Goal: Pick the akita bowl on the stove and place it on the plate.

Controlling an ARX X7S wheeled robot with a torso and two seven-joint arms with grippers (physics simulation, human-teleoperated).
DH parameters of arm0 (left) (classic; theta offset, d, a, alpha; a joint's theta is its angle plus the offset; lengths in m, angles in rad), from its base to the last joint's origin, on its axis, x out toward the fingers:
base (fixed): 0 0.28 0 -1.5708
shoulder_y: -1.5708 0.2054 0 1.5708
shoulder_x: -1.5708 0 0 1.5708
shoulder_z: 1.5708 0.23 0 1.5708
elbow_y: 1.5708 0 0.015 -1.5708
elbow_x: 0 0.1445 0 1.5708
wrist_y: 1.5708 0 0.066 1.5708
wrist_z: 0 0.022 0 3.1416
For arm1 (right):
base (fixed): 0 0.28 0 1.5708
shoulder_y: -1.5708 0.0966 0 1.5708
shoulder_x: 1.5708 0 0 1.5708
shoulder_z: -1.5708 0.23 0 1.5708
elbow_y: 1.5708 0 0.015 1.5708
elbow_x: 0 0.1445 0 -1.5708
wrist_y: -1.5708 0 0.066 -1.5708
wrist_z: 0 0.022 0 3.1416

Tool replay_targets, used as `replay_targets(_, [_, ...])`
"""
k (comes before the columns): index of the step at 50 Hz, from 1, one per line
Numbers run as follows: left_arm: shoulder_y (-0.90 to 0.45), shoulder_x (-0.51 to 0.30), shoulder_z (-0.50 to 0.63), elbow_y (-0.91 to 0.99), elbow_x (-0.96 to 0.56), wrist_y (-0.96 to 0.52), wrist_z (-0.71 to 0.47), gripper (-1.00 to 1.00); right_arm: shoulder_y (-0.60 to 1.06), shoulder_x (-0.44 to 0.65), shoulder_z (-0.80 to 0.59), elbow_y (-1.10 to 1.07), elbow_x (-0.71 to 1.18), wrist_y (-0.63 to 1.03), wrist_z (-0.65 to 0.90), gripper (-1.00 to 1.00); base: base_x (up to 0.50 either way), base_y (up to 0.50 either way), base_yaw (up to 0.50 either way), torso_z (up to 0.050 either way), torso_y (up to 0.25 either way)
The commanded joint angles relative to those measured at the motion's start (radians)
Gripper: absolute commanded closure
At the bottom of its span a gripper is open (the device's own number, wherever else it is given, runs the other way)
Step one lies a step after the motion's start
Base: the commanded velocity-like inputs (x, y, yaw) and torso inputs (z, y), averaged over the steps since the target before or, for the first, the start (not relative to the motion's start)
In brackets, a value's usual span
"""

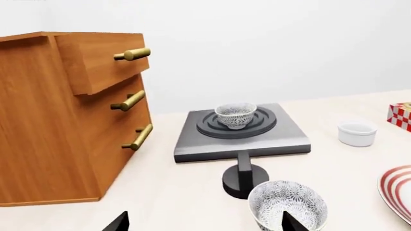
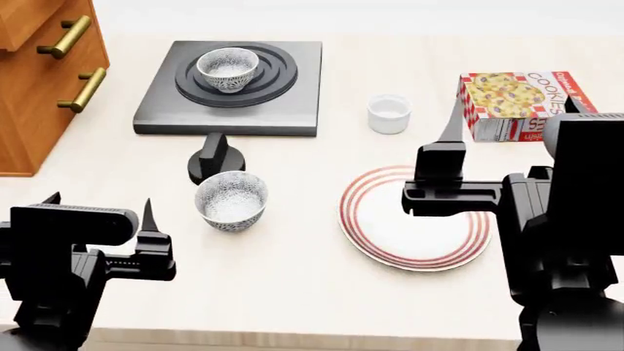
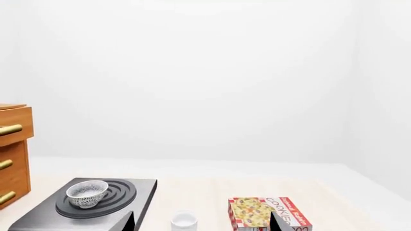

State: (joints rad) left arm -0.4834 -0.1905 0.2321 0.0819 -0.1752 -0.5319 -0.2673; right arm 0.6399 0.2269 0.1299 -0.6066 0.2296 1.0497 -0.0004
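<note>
Akita bowl (image 2: pixel 228 69) sits upright on the burner rings of the stove (image 2: pixel 156 110), at the far left of the desk (image 2: pixel 292 292). We see a second, matching bowl (image 2: pixel 232 200) nearer us, just in front of the black knob (image 2: pixel 215 157). Right of that bowl lies the plate (image 2: pixel 414 217), bare. Our left end effector (image 2: pixel 98 212) hangs near the close edge with its fingers apart, holding nothing. Our right end effector (image 2: pixel 454 128) hovers over the plate's far rim; its fingers are apart.
</note>
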Motion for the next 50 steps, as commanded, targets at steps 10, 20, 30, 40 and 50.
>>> replay_targets(10, [-0.016,0.014,-0.017,0.007,-0.018,-0.001,0.027,-1.00,0.001,-0.017,0.025,0.003,-0.011,0.004,-0.008,-1.00,0.00,-0.11,0.00,0.000,0.000])
replay_targets(20, [-0.019,0.010,-0.014,0.017,-0.025,-0.009,0.022,-1.00,-0.004,-0.014,0.022,0.007,-0.008,-0.005,-0.005,-1.00,0.00,-0.22,0.00,0.000,0.000])
replay_targets(30, [-0.018,0.008,-0.010,0.015,-0.030,-0.005,0.017,-1.00,-0.002,-0.011,0.022,0.005,-0.002,-0.003,-0.001,-1.00,0.00,-0.22,0.00,0.000,0.000])
replay_targets(40, [-0.018,0.004,-0.007,0.025,-0.036,-0.015,0.011,-1.00,-0.003,-0.008,0.020,0.007,0.003,-0.007,0.003,-1.00,0.00,-0.22,0.00,0.000,0.000])
replay_targets(50, [-0.020,0.001,-0.003,0.020,-0.040,-0.011,0.008,-1.00,0.000,-0.005,0.019,0.000,0.009,0.003,0.009,-1.00,0.00,-0.15,0.00,0.000,0.000])
